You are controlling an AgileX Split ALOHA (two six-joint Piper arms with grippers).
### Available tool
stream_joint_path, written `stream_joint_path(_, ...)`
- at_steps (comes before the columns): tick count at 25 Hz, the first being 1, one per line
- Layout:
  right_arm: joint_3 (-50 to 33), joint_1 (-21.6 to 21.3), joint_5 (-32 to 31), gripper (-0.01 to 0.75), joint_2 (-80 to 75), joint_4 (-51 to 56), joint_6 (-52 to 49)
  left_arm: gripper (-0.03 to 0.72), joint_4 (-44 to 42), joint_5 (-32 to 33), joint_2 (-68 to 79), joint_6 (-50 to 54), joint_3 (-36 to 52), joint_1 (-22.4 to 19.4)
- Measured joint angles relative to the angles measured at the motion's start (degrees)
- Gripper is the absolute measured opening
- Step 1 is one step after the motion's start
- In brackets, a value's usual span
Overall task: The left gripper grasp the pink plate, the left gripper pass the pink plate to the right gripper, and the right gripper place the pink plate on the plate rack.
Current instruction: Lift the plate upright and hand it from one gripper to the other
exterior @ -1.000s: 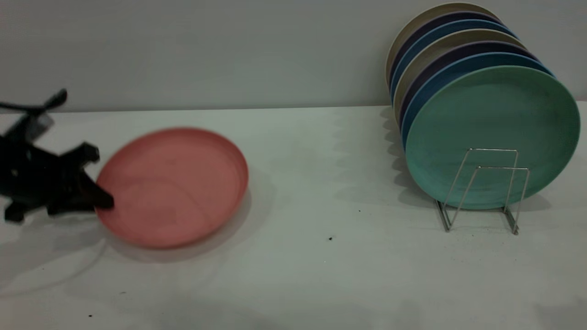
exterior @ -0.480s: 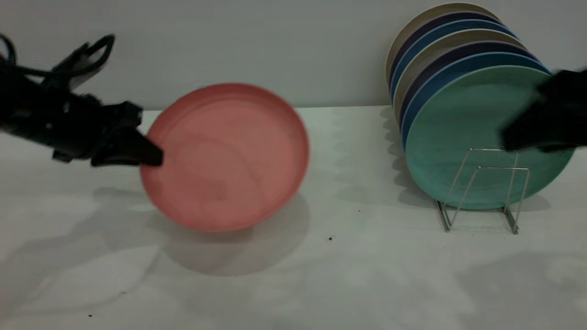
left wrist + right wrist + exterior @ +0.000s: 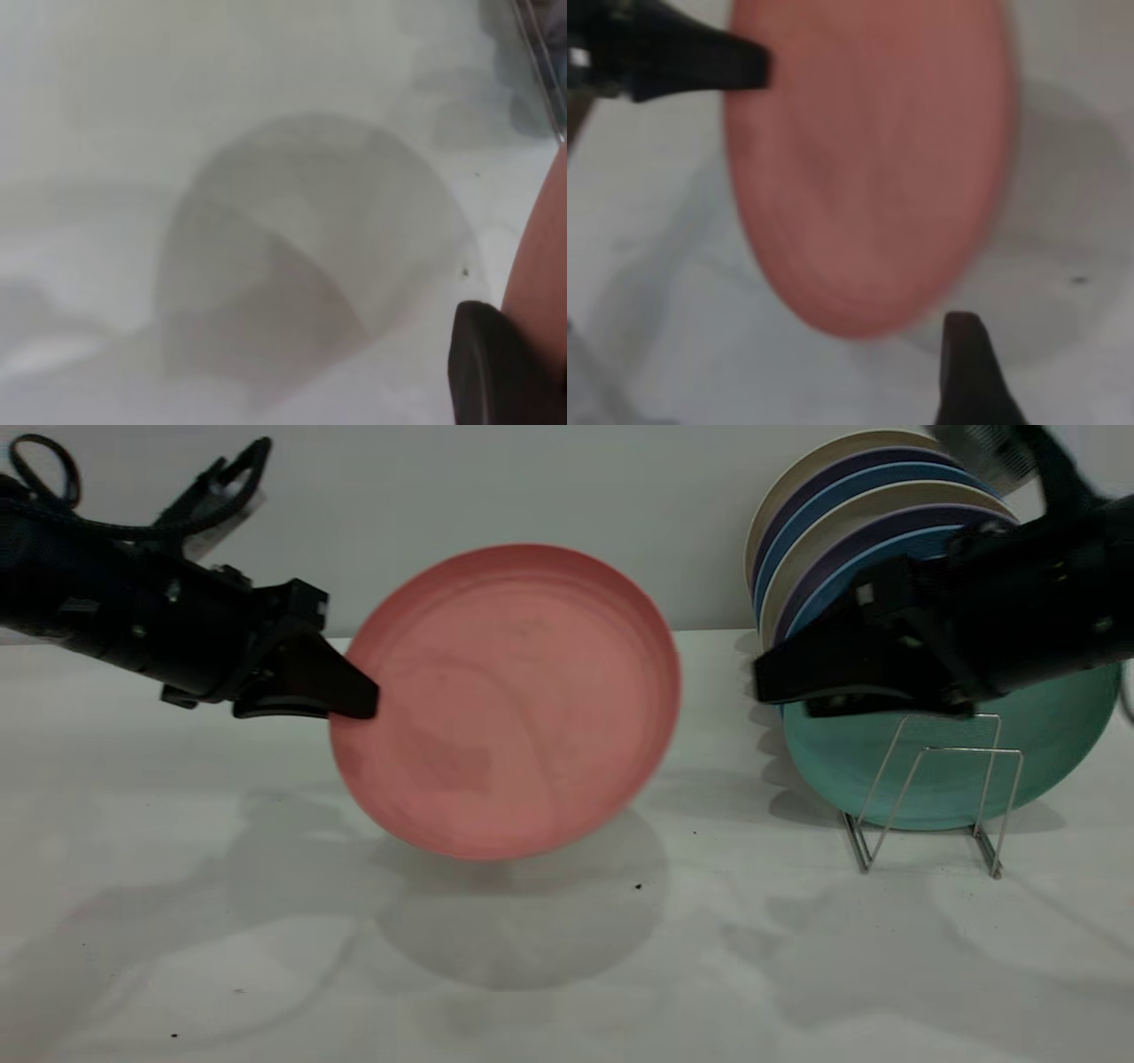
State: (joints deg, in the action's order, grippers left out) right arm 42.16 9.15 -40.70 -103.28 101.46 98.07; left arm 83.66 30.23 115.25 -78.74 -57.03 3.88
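Dim even overhead light, soft shadows on table point(image 3: 567, 974), wrist views blurred

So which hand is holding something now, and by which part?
The left hand holds the pink plate by its rim, clear of the table. The right hand holds nothing.

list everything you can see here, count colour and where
pink plate: 1, salmon pink, lifted off the table, tilted, left of centre
racked plates: 7, mint green in front, then blue, purple, beige repeating, upright at right
plate rack: 1, silver wire, under those plates
table: 1, white
left gripper: 1, black, clamped on the pink plate's left rim
right gripper: 1, black, right of the pink plate, apart from it
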Motion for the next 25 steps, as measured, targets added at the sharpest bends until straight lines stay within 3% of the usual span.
stream_joint_path(4,2.1,0.0,-2.6,0.460,-3.2,0.0,0.2,0.016,0.0,0.0,0.0,0.3,0.0,3.5)
stream_joint_path(12,4.6,0.0,-1.0,0.444,-6.3,0.2,0.2,0.015,2.2,2.0,0.0,0.3,0.0,6.9)
stream_joint_path(15,4.8,0.0,-0.8,0.352,-7.0,0.2,0.0,0.015,2.7,2.9,0.0,0.2,0.0,7.3)
stream_joint_path(19,4.8,0.0,-0.7,0.087,-7.1,0.6,-0.8,0.016,4.2,2.9,0.0,-0.7,0.0,7.4)
stream_joint_path(22,4.8,0.0,-0.3,0.067,-7.4,1.2,-1.1,0.047,5.0,3.5,0.0,-1.0,0.0,7.4)
stream_joint_path(25,4.8,0.0,0.1,0.067,-7.4,1.3,-1.1,0.169,5.6,6.5,0.0,-1.0,0.0,6.7)
